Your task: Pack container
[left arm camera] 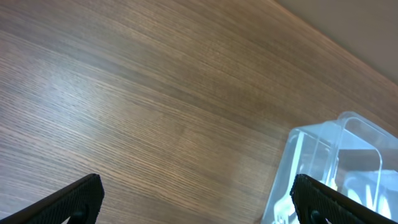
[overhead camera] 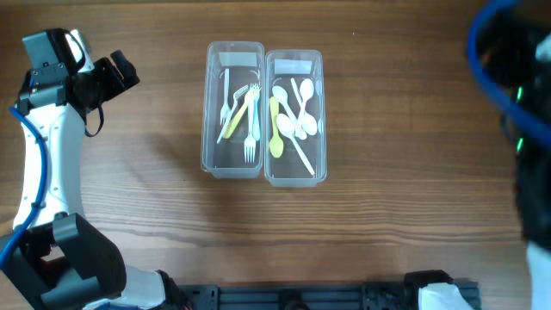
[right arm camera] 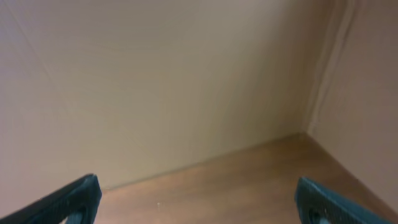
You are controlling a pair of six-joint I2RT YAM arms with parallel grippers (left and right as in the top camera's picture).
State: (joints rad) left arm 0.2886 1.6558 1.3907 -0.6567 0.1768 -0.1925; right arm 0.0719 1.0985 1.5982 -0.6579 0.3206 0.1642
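Observation:
Two clear plastic containers stand side by side at the table's far middle. The left container (overhead camera: 233, 53) holds white and yellow forks (overhead camera: 244, 116). The right container (overhead camera: 294, 60) holds white and yellow spoons (overhead camera: 295, 116). My left gripper (overhead camera: 123, 71) hovers open and empty to the left of the containers. In the left wrist view it (left arm camera: 199, 202) frames bare wood, with a corner of the left container (left arm camera: 329, 162) by its right finger. My right arm (overhead camera: 516, 95) is a dark blur at the right edge. The right gripper (right arm camera: 199, 202) is open and empty, facing the wall.
The wooden table (overhead camera: 387, 224) stretches around the containers. A beige wall (right arm camera: 161, 81) meets the table's far edge in the right wrist view. The arm bases and a black rail (overhead camera: 327, 297) line the near edge.

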